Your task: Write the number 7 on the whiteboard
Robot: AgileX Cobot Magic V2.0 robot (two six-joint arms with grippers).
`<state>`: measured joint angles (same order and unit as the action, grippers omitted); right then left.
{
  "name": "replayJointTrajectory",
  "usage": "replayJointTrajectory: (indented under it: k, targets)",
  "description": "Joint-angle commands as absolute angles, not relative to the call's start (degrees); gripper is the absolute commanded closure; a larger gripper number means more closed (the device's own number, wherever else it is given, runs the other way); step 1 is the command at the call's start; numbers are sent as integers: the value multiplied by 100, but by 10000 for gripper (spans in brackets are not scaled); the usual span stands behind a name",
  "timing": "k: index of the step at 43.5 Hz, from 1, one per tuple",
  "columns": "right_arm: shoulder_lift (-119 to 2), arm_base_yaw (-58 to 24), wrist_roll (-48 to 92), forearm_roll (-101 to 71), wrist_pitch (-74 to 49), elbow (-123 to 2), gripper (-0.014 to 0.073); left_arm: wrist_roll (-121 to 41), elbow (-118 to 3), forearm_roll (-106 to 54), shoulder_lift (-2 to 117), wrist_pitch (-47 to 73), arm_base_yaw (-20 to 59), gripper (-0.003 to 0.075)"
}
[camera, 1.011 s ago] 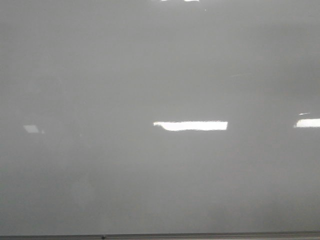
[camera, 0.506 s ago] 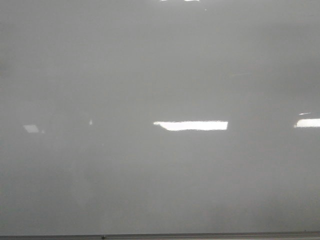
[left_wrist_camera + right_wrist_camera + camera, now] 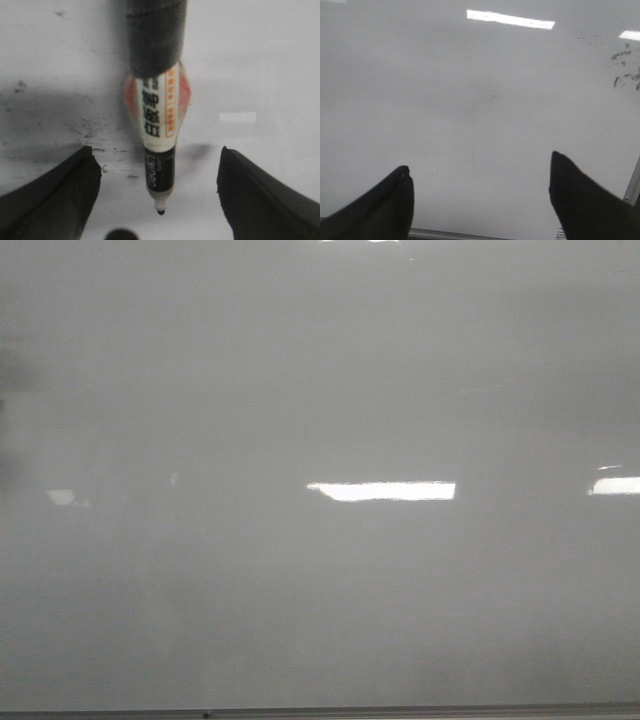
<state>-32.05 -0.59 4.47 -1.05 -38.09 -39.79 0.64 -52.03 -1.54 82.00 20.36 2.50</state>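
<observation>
The whiteboard (image 3: 320,590) fills the front view, glossy pale grey, and no number 7 shows on it in any view. In the left wrist view a whiteboard marker (image 3: 159,125), its upper barrel wrapped in black, points its black tip (image 3: 160,212) at the whiteboard (image 3: 260,60), close to the surface. My left gripper (image 3: 156,152) stands open, its fingers wide on either side of the marker and not touching it. My right gripper (image 3: 479,162) is open and empty over the whiteboard (image 3: 470,75). Neither gripper can be made out in the front view.
Bright light reflections (image 3: 380,491) lie across the board. A thin metal bottom edge (image 3: 400,710) runs along its foot, seen too as the metal edge (image 3: 460,234) in the right wrist view. Old ink smudges (image 3: 85,127) and smudges (image 3: 625,70) mark the surface. A dark blur (image 3: 8,370) sits at the left border.
A dark blurred shape has come in at the left border of the front view, and a small faint speck of light left of centre has shifted slightly. The board itself is unchanged.
</observation>
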Motion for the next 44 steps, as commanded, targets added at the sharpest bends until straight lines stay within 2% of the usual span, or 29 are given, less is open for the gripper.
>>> replayJointTrajectory:
  k: [1,12,21,29,37,44]
  targets:
    - [-3265,-27,498,-128,-3355,-4142,13,63,-5396,-211,8129,1459,283,273]
    - [-3265,-27,498,-128,-3344,-4142,13,63,-5396,-211,8149,1369,283,537]
    - [-3265,-27,498,-128,-3302,-4142,13,63,-5396,-211,8149,1452,283,675]
    - [-3265,-27,498,-128,-3324,-4142,13,63,-5469,-211,8020,1967,296,741]
    - [-3265,-27,498,-416,-3540,-4267,13,-169,-5831,-190,7569,3312,443,741]
    - [-3322,-27,498,-544,-4190,-4696,13,-702,-6064,-210,7151,4294,808,741]
